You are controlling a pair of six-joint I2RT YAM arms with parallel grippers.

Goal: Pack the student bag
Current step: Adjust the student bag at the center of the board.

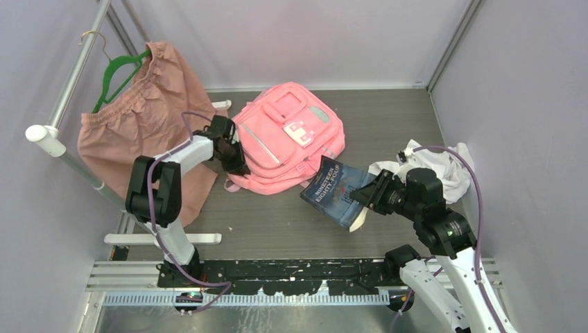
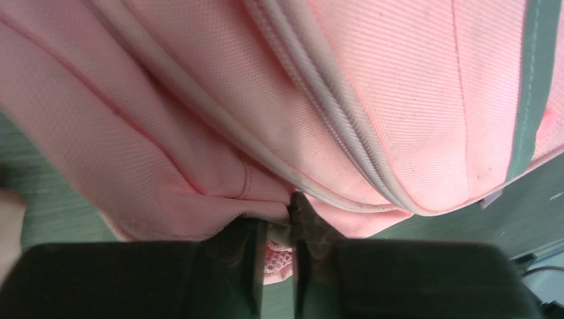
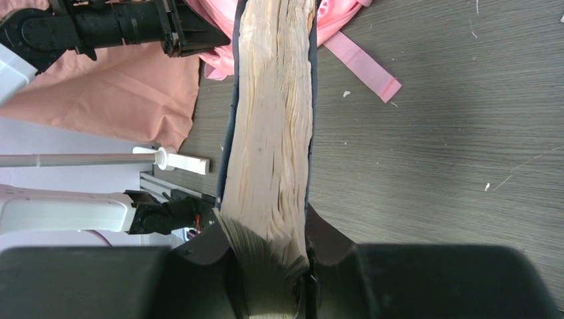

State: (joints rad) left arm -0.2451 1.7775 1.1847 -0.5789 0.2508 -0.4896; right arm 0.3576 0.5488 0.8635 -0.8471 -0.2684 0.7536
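Note:
The student bag (image 1: pixel 288 135), bright pink with a pale patch, lies flat at the middle of the table. My left gripper (image 1: pixel 232 158) is at its left edge. In the left wrist view the bag (image 2: pixel 199 133) fills the frame, and the gripper (image 2: pixel 279 226) is shut on a pale tab of its trim by the zipper. My right gripper (image 1: pixel 369 196) is shut on a dark blue book (image 1: pixel 336 191) and holds it just off the bag's lower right corner. The right wrist view shows the book's page edge (image 3: pixel 273 133) between that gripper's (image 3: pixel 273 266) fingers.
A dusty-pink garment (image 1: pixel 142 128) hangs on a green hanger (image 1: pixel 118 73) from a rail (image 1: pixel 73 76) at the left. A white cloth (image 1: pixel 447 166) lies at the right behind my right arm. The rail's white foot (image 1: pixel 163 238) sits near the front left. Walls close in the table.

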